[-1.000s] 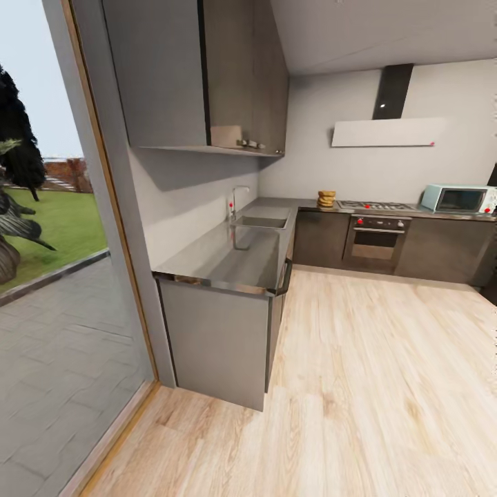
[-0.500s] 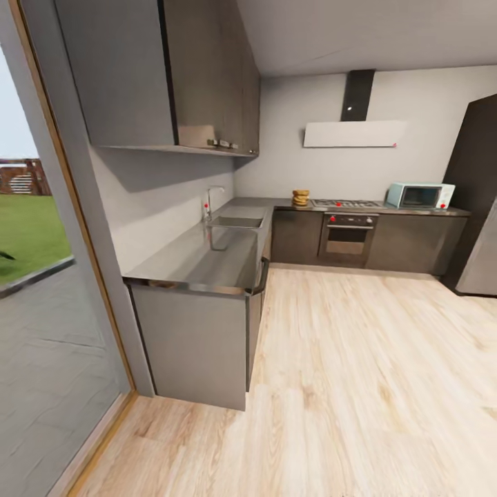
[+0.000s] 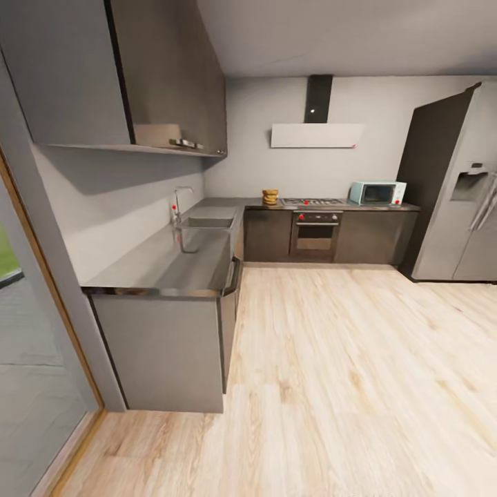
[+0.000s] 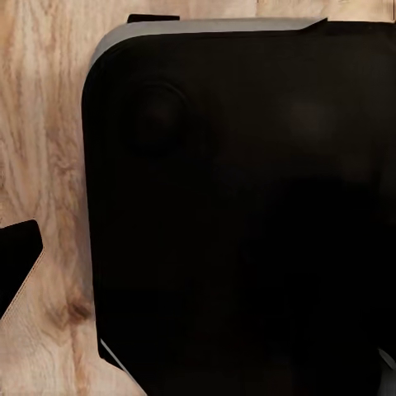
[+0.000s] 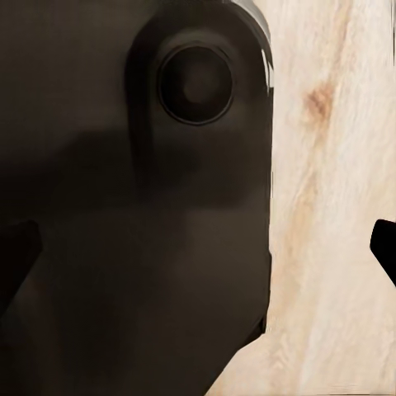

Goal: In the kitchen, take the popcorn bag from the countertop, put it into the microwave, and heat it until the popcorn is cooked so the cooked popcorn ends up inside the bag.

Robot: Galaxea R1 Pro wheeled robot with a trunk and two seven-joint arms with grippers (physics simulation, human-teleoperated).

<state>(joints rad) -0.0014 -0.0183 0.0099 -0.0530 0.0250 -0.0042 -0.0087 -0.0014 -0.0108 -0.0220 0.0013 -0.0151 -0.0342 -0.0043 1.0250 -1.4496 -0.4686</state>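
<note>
Step in hand: approach, nothing grasped yet. Popcorn bag [image 3: 270, 197] sits on the far countertop [image 3: 207, 207] in the corner, just left of the hob [image 3: 312, 202]. Microwave [image 3: 377, 192] is on the same run, right of the hob, door looks closed. Wrist views show dark robot body over the wood floor [image 3: 359, 359]; can't tell whether either hand is spread or pressed together. Next: drive across the floor to the corner, stop within arm's reach of the bag.

Popcorn bag [image 3: 270, 197] upright on far countertop [image 3: 259, 204]; mint microwave [image 3: 377, 192] well apart, door shut.
</note>
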